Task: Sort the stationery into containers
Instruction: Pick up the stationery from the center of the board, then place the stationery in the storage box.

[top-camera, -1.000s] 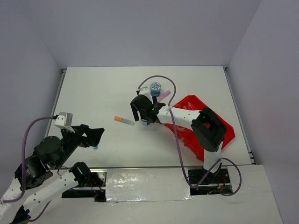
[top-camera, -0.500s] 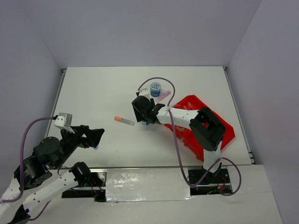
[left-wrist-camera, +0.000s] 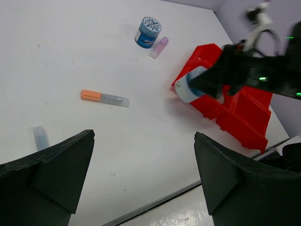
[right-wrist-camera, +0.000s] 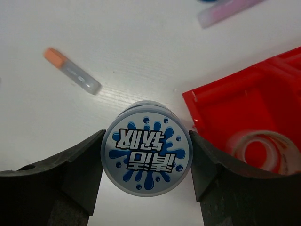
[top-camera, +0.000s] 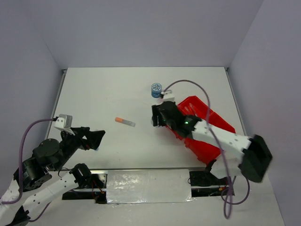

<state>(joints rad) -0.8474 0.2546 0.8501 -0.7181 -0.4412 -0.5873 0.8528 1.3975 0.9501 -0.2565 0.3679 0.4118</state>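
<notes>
The light is bright, even and diffuse from above, so the white bench (top-camera: pixel 103 99) carries only faint, soft shadows. The glossy strip (top-camera: pixel 148 181) at its near edge throws white glare. In the left wrist view the left hand (left-wrist-camera: pixel 143 136) is dark and out of focus, and the right arm (left-wrist-camera: pixel 254 75) is smeared, its green lights streaked. In the right wrist view the jar (right-wrist-camera: pixel 146 149) is sharp and the pen (right-wrist-camera: pixel 73 70) slightly soft.

A matte white worktop (top-camera: pixel 99 94) lies under soft, even light, closed in by plain pale lavender-grey walls (top-camera: pixel 150 28) at 9, 12 and 3 o'clock, with a glossy reflective strip (top-camera: pixel 148 186) along its 6 o'clock edge.
</notes>
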